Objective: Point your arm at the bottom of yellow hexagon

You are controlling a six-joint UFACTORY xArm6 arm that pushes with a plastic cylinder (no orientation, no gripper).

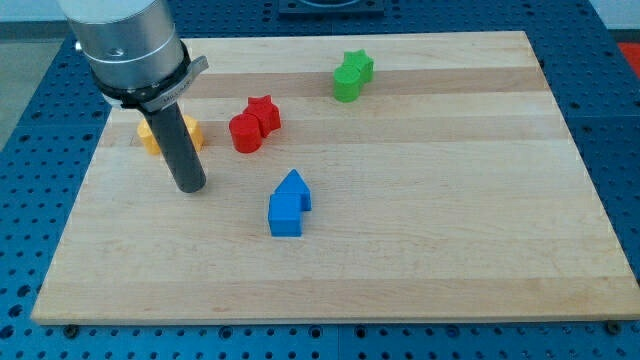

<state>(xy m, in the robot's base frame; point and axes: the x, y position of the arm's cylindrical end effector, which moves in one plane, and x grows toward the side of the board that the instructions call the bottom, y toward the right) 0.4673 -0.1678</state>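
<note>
Just below the yellow hexagon (168, 133), my tip (190, 187); no hand visible.

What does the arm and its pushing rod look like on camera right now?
A wide silver-grey metal cylinder with a black collar band and a small grey bracket tab. Below it hangs a straight, dark grey, matte round rod ending at my tip. No cables show.

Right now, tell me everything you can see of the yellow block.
The yellow block is mostly hidden behind the dark rod, so its shape cannot be confirmed; only orange-yellow pieces show on either side of the rod. It looks solid and matte and lies flat on the wooden board near the view's upper left. My tip sits just below it, toward the view's bottom. Contact with the rod cannot be judged.
</note>
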